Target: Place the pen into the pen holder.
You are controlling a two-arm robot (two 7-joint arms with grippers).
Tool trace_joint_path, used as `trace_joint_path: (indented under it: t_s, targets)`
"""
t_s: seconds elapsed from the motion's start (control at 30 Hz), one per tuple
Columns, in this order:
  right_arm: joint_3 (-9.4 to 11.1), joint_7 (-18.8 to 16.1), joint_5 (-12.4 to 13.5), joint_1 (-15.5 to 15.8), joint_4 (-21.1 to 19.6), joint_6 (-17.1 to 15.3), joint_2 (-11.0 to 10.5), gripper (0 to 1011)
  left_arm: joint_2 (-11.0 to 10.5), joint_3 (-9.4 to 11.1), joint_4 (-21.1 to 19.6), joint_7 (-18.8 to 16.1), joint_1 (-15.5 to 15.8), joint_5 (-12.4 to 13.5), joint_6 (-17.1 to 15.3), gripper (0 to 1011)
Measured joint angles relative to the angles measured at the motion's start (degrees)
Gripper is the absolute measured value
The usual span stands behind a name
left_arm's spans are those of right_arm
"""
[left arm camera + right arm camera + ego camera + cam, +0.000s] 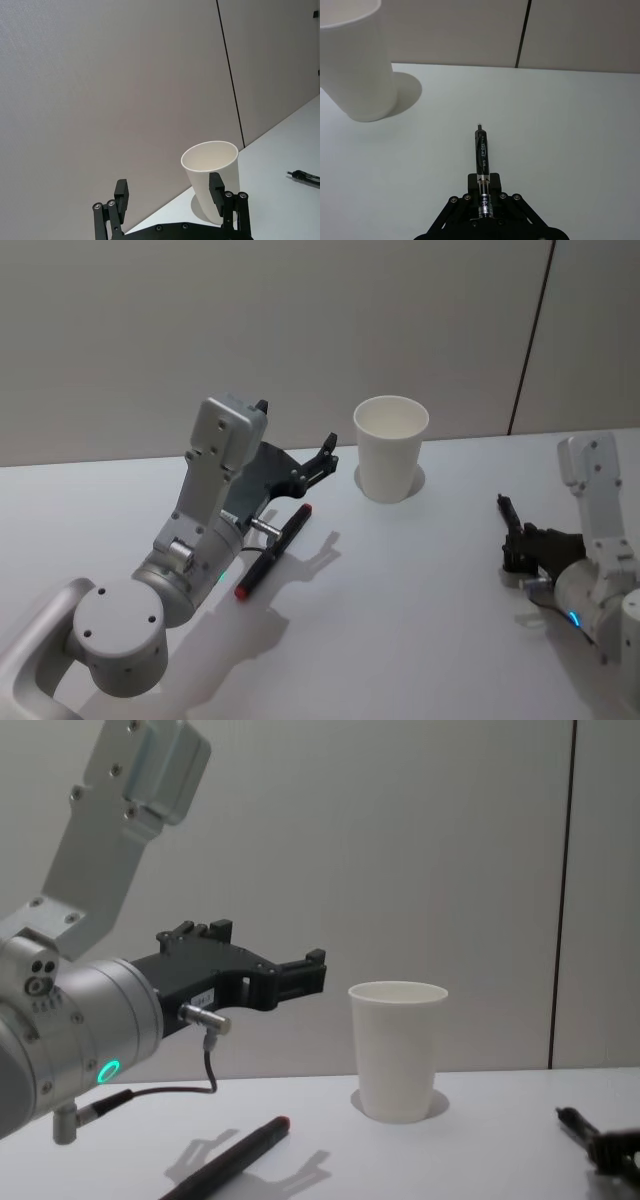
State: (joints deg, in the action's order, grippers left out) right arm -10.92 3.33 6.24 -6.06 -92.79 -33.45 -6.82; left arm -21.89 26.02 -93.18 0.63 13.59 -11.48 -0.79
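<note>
The pen holder [390, 452], a plain white paper cup, stands upright at the back middle of the table; it also shows as the cup [397, 1048], the cup [212, 172] and the cup [355, 65]. My right gripper [482, 184] is shut on a black pen [482, 155], held low over the table right of the cup with its tip pointing away. That gripper [513, 540] sits at the right. My left gripper [328, 455] hangs open and empty in the air left of the cup, its fingers [121, 196] spread.
A second pen [272, 552], black with red ends, lies flat on the white table [420, 620] beneath my left arm; it shows as the red-ended pen [235, 1155]. A grey wall stands close behind the cup.
</note>
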Motion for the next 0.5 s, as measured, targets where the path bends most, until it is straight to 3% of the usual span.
trace_joint_path:
  t_s: [0.5]
  targets:
    - [-0.63, -3.15, -3.39, 0.33, 0.00, 9.86, -0.28, 131, 0.00, 0.00, 0.00, 0.00, 0.00, 0.00, 0.00, 1001]
